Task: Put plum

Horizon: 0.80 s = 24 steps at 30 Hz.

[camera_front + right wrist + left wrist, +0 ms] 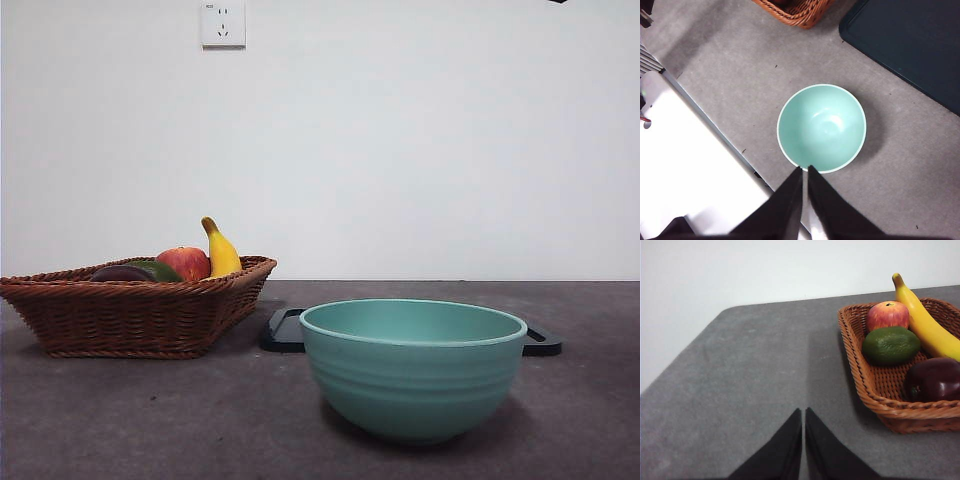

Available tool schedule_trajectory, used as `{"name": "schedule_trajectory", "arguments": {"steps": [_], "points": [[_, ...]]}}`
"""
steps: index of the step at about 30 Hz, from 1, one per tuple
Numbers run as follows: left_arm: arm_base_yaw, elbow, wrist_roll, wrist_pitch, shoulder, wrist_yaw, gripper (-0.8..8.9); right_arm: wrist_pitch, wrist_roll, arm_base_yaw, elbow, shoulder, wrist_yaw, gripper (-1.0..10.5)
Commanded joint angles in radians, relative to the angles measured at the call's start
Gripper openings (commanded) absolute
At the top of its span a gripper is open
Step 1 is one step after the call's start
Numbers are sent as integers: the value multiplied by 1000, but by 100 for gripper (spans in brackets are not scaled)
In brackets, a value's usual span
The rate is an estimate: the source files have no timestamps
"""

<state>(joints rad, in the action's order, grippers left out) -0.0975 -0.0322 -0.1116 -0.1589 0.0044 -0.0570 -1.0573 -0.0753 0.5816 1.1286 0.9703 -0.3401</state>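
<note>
The left gripper (803,412), jaws closed and empty, should open wide before descending over the plum (934,380) at the basket's (852,347) five o'clock.

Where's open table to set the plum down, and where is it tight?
The bowl is empty. Bare table lies in front of the basket and beside it toward the table's edge. The tray shows bare top. The basket is crowded: plum, green fruit, apple, banana.
</note>
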Motion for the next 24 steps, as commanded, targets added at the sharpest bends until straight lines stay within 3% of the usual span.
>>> {"name": "schedule_trajectory", "arguments": {"steps": [1, 24], "points": [[-2, 21, 28, -29, -2, 2, 9, 10, 5, 6, 12, 8, 0, 8], [-2, 20, 27, -28, -1, 2, 9, 10, 5, 6, 12, 8, 0, 8]]}}
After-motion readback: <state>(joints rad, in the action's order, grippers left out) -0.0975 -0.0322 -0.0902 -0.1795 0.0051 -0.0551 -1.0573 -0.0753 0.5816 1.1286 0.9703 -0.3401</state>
